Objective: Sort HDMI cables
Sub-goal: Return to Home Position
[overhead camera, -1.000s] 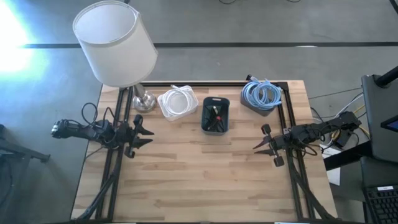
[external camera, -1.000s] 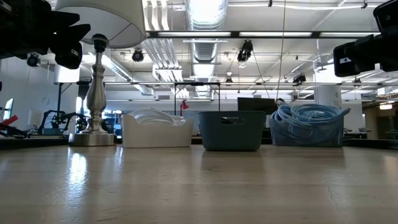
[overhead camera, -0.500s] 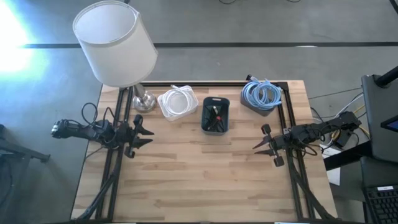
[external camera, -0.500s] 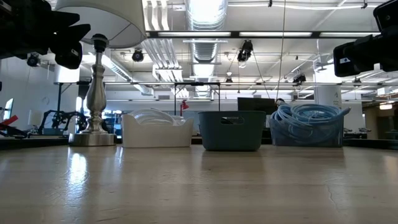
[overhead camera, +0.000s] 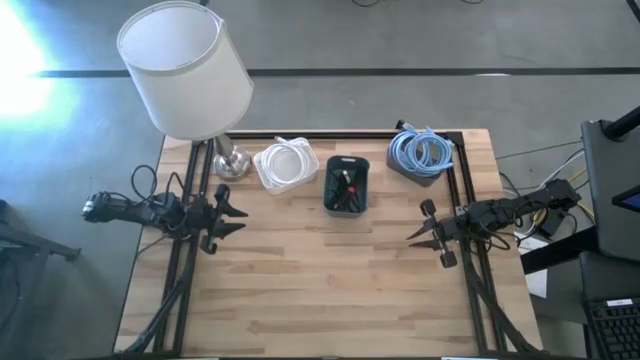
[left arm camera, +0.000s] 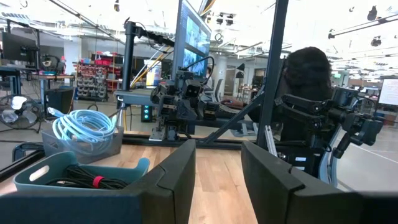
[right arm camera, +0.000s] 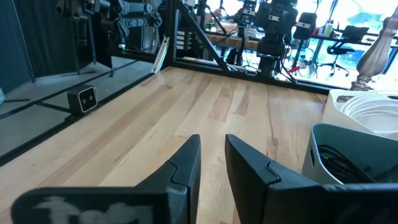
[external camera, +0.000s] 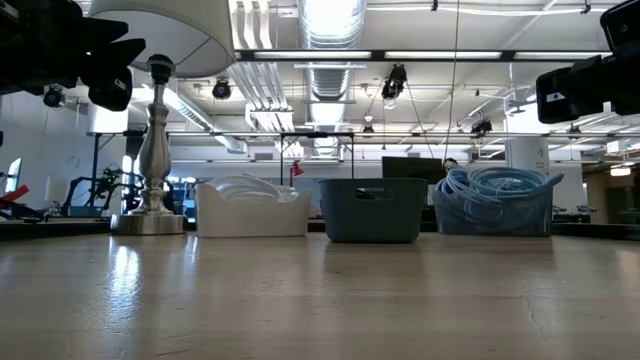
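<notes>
Left gripper [overhead camera: 232,216], empty and parted, sat at 9 o'clock; right gripper [overhead camera: 424,232], empty, narrowly parted, at 3; HDMI cables [overhead camera: 420,152] lay binned toward 12, none nearer either arm.

You're working in a robotics lab: beyond your wooden table [overhead camera: 330,280] stand other robot rigs [left arm camera: 179,106], big monitors [left arm camera: 194,38] and office chairs [right arm camera: 346,32], and high above it run bare ceiling ducts [external camera: 325,20].
</notes>
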